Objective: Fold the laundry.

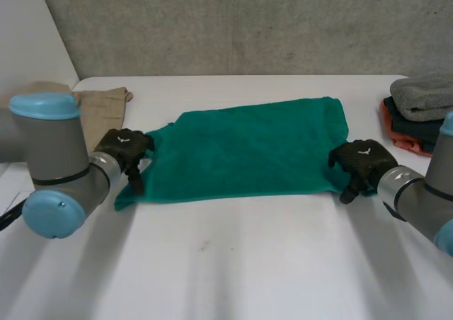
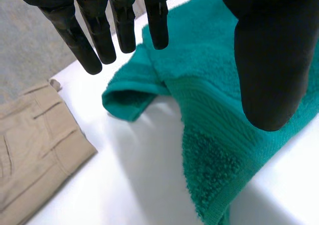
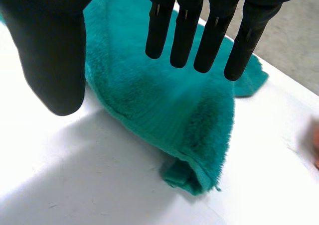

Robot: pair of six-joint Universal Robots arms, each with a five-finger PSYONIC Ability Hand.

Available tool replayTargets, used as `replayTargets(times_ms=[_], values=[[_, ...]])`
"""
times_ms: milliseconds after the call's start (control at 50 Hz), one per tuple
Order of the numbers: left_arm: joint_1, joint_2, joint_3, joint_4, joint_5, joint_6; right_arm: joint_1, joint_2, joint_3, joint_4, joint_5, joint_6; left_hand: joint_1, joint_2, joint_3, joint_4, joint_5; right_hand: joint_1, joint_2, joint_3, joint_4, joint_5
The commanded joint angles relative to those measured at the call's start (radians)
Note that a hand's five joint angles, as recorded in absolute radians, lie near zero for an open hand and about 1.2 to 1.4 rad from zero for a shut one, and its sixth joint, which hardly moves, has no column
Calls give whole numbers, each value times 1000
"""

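A green towel (image 1: 248, 150) lies folded flat across the middle of the white table (image 1: 233, 263). My left hand (image 1: 124, 150) hovers at the towel's left edge, near its front left corner (image 2: 209, 185). Its fingers (image 2: 107, 36) are straight and apart from the thumb (image 2: 271, 56), holding nothing. At the towel's right front corner (image 3: 199, 177) my right hand (image 1: 361, 163) is open too, its straight fingers (image 3: 199, 31) and thumb (image 3: 55, 60) above the cloth without gripping it.
Beige trousers (image 1: 99, 104) lie at the back left, close to my left arm. A stack of folded laundry, grey (image 1: 425, 97) on top of dark and orange pieces, sits at the back right edge.
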Motion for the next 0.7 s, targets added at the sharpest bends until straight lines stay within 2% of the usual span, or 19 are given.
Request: replayTargets(times_ms=[20, 120, 160, 240, 320, 380, 460, 620, 700], values=[[24, 128, -148, 79, 66, 30, -33, -58, 21, 15, 47, 64, -17, -1, -5, 3, 11, 26, 35, 33, 33, 60], [64, 181, -258, 148, 106, 128, -53, -34, 12, 15, 41, -18, 30, 46, 42, 50, 58, 23, 32, 30, 30, 57], [84, 186, -295, 165, 130, 200, -63, -8, 5, 19, 38, -99, 62, 78, 74, 82, 90, 26, 35, 33, 32, 60], [122, 178, -338, 173, 179, 311, -80, 34, -6, 10, 36, -234, 74, 90, 86, 94, 102, 35, 44, 42, 41, 69], [156, 155, -337, 179, 216, 371, -88, 75, -26, -45, 30, -285, 28, 43, 40, 47, 55, 93, 103, 101, 100, 127], [164, 134, -319, 182, 233, 371, -87, 98, -37, -88, 29, -275, -8, 8, 4, 12, 20, 190, 199, 197, 197, 224], [166, 89, -280, 180, 241, 356, -88, 112, -51, -163, 27, -217, -11, 5, 1, 9, 17, 823, 833, 831, 830, 857], [161, 33, -228, 193, 247, 347, -105, 94, -54, -177, 16, -58, 100, 116, 112, 120, 128, 825, 834, 832, 831, 859], [156, 13, -205, 200, 253, 334, -111, 91, -54, -166, 13, -55, 224, 239, 235, 243, 251, 825, 834, 832, 831, 859]])
